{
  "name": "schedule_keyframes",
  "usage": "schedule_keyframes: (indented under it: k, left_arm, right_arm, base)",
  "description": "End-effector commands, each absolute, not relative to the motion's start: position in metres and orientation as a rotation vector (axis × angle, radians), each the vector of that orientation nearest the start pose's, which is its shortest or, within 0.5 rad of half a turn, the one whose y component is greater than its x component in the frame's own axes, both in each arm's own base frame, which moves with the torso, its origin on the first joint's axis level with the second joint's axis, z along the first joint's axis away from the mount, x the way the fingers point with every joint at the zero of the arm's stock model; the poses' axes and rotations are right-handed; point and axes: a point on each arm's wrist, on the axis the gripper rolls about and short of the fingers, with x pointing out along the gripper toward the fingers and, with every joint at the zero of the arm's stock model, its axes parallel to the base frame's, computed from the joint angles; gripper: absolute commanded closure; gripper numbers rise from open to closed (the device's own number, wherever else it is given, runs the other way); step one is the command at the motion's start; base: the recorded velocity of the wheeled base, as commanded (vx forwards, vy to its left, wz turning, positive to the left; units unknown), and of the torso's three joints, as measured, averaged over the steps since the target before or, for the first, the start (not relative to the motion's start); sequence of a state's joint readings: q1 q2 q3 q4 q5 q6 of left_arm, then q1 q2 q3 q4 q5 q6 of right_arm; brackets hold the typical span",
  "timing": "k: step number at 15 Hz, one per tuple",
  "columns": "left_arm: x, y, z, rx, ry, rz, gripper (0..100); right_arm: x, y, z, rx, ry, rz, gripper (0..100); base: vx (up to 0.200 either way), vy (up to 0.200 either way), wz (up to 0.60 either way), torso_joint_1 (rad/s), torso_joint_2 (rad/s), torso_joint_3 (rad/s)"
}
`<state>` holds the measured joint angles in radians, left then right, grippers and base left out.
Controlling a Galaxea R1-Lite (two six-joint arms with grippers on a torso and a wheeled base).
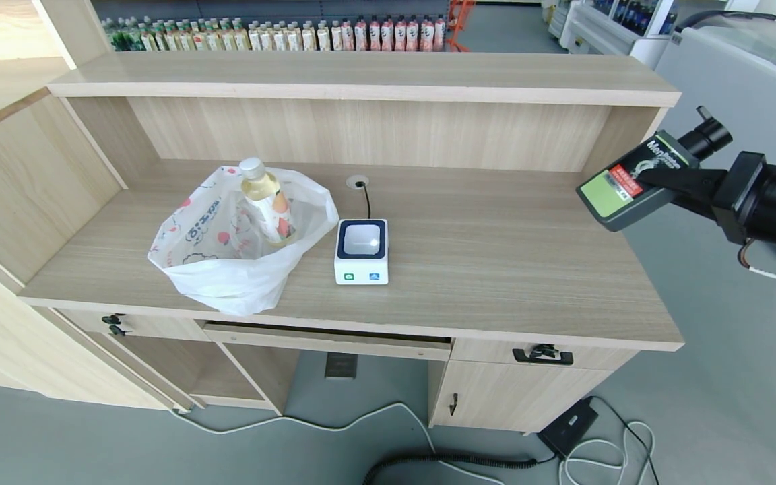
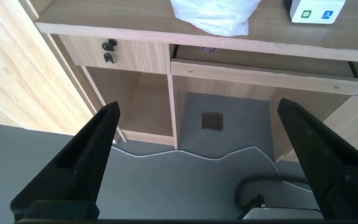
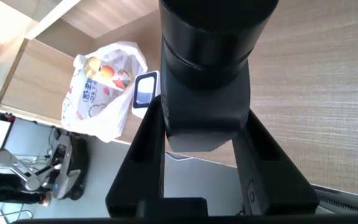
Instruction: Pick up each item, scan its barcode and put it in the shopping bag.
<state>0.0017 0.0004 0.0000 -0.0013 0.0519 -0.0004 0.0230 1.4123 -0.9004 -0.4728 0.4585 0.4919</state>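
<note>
While the right hand [image 1: 652, 179] pinches a dark flat, rectangular bottle with a green and red label [image 1: 613, 195] in the air past the edge of the light wooden desk [image 1: 496, 263], at 3 o'clock from the white box scanner with a dark glass top [image 1: 361, 250], the left hand [image 2: 199, 109] hangs spread below the desk's front. Just beside the scanner, at its 9 o'clock, sits the white printed plastic shopping bag [image 1: 206, 263], with a pale capped drink bottle [image 1: 267, 202] leaning inside.
</note>
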Motion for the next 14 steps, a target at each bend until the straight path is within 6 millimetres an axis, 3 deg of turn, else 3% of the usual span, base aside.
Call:
schedule_keyframes:
  k: [1,4,11,14]
  left_arm:
    - [-0.023,0.001,0.076,-0.002,-0.002,0.054,0]
    - [-0.023,0.001,0.076,-0.002,-0.002,0.054,0]
    - [-0.023,0.001,0.076,0.000,-0.002,0.054,0]
    - [-0.023,0.001,0.076,0.003,-0.001,0.054,0]
  right_arm:
    - [0.235,0.015,0.271,0.488,0.157,0.464,100]
    - [0.230,0.016,0.267,0.491,0.168,0.463,100]
    - [0.230,0.022,0.271,0.479,0.159,0.513,100]
    - [0.242,0.025,0.272,0.470,0.161,0.516,100]
  base:
    - [0.000,0.000,0.00,0.000,0.00,0.000]
    - [0.000,0.000,0.00,0.000,0.00,0.000]
    - [0.000,0.200,0.00,0.002,0.00,0.002]
    - [0.000,0.200,0.00,0.001,0.00,0.002]
